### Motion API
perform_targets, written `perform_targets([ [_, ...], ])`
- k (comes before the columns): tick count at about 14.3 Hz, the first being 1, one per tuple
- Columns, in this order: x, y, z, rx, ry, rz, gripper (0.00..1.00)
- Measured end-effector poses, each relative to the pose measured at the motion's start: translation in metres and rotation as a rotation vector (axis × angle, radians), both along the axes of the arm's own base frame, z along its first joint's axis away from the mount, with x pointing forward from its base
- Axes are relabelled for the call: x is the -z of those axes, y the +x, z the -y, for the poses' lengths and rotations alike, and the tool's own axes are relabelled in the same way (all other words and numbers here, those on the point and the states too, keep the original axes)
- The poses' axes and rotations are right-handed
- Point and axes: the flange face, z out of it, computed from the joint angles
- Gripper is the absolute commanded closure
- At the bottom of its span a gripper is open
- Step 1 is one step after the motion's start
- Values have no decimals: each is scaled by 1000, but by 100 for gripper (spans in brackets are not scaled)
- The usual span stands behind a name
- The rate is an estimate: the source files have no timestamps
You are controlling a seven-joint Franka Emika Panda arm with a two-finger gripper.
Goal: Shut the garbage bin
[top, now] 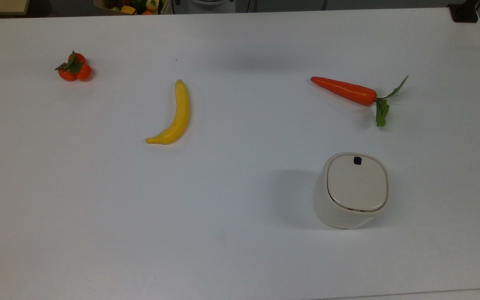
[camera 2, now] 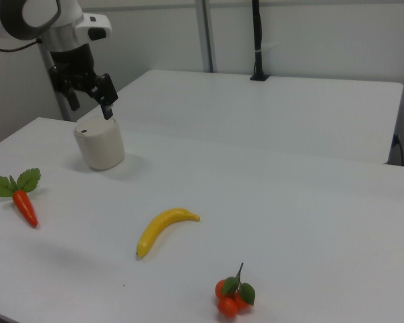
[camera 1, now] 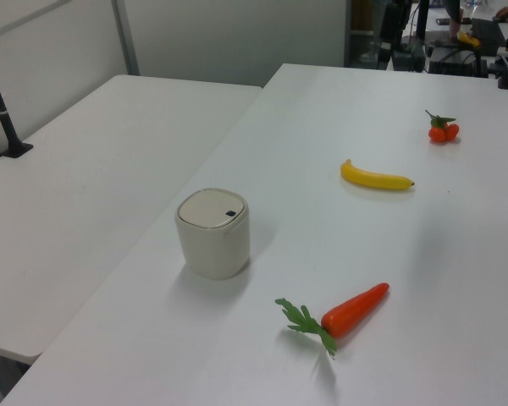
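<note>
The bin [top: 350,191] [camera 1: 213,234] [camera 2: 99,143] is a small cream-white tabletop container with a rounded-square body, standing upright on the white table [top: 223,233]. Its flat, rounded lid [top: 356,182] lies shut and level on the rim, with a small black square mark [top: 357,160] at the edge toward the carrot [top: 344,91]. In the top view the bin sits below the carrot, well apart from it.
</note>
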Motion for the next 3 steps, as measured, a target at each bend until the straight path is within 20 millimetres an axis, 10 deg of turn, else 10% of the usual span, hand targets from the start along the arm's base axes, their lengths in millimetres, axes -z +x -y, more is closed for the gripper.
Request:
perform_targets([
  [3,0,0,3,-9,-1,3,0],
])
